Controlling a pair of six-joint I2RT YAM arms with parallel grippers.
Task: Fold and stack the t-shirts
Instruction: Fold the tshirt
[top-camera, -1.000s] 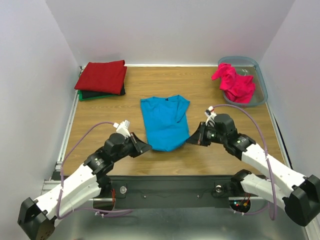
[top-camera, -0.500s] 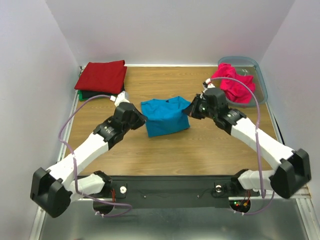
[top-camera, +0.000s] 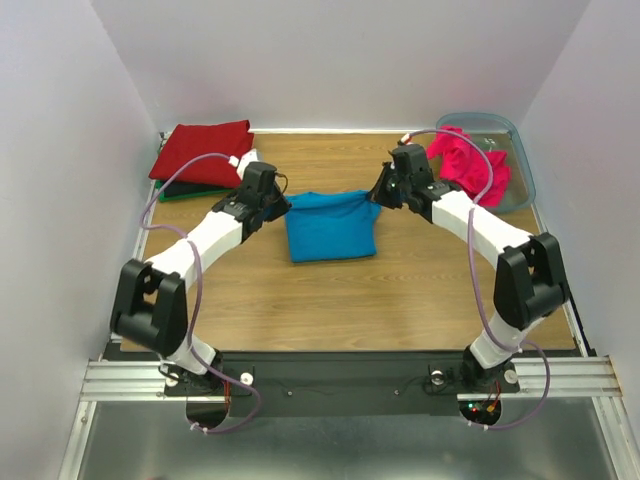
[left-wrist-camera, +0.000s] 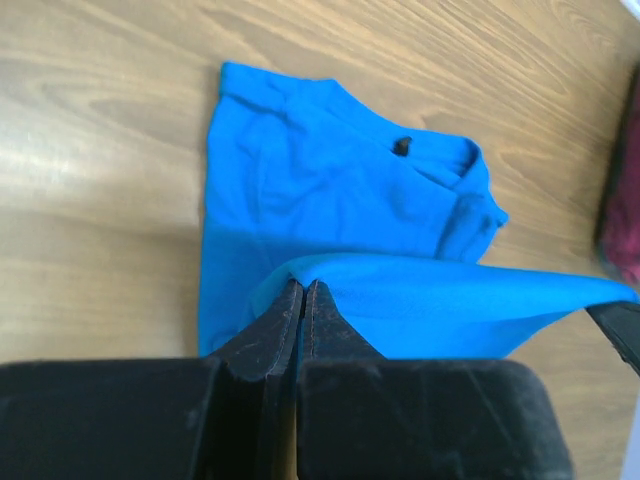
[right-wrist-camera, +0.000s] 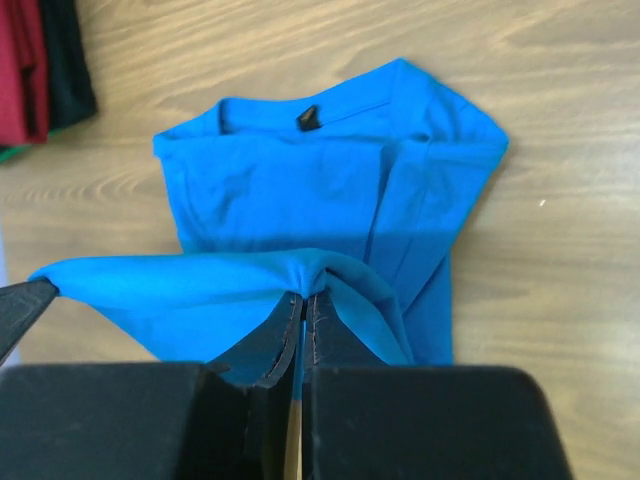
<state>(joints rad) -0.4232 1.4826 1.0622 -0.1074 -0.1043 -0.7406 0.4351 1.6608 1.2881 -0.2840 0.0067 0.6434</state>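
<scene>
The bright blue t-shirt lies at mid-table, its near hem carried over towards its collar. My left gripper is shut on the hem's left corner. My right gripper is shut on the right corner. The hem hangs stretched between them above the shirt's lower layer. A folded dark red shirt tops a pile with black and green ones at the back left. The magenta-pink shirt lies crumpled in the bin.
The translucent blue-grey plastic bin stands at the back right corner. White walls close the table on three sides. The folded pile shows at the left edge of the right wrist view.
Both grippers have carried the blue shirt's near hem away from the table's front, up and over towards the collar, so the shirt now shows folded to about half its earlier length.
</scene>
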